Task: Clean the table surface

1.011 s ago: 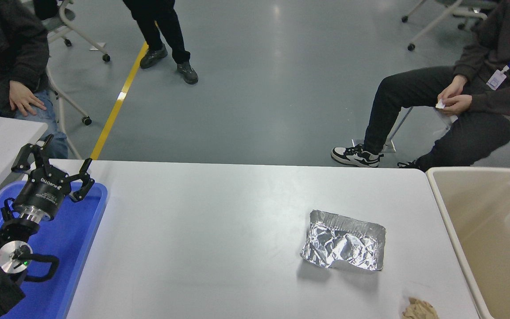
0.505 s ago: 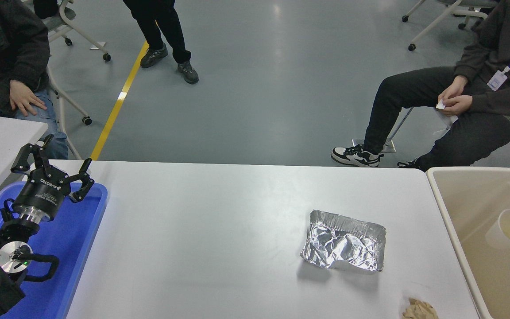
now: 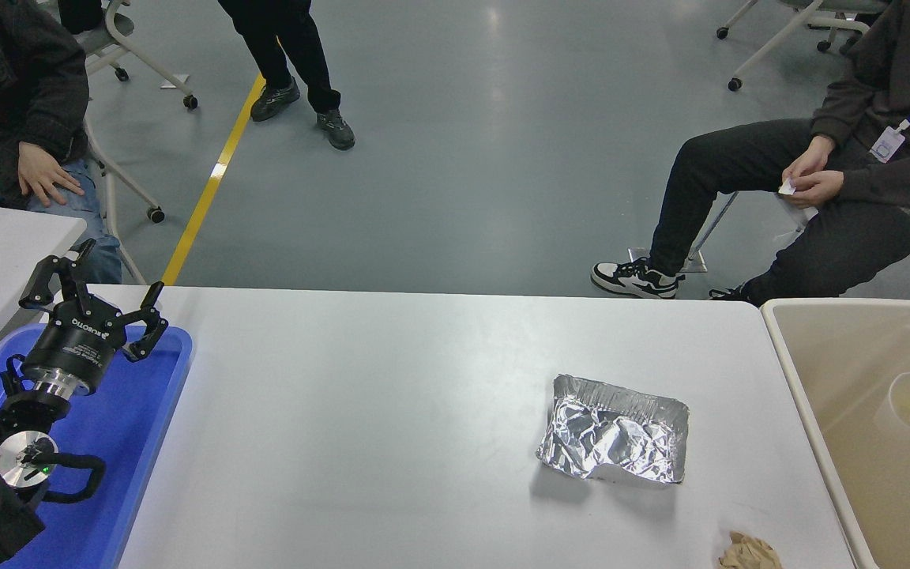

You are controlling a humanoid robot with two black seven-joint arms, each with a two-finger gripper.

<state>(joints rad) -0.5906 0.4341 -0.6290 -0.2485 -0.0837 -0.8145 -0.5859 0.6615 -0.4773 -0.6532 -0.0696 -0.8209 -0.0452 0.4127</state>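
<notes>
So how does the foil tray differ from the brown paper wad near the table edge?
The foil tray is silver, shiny, rectangular and much larger; the brown paper wad is matte, small and shapeless. The tray lies farther from the near edge, while the wad is cut off by the picture's bottom. Both are crumpled, on the table surface.

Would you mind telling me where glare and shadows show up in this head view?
Head view: overhead lights glare off the grey floor at the top; the crumpled silver foil tray glints brightly and casts a soft shadow toward the camera on the matte white table surface; the image is sharp throughout.
</notes>
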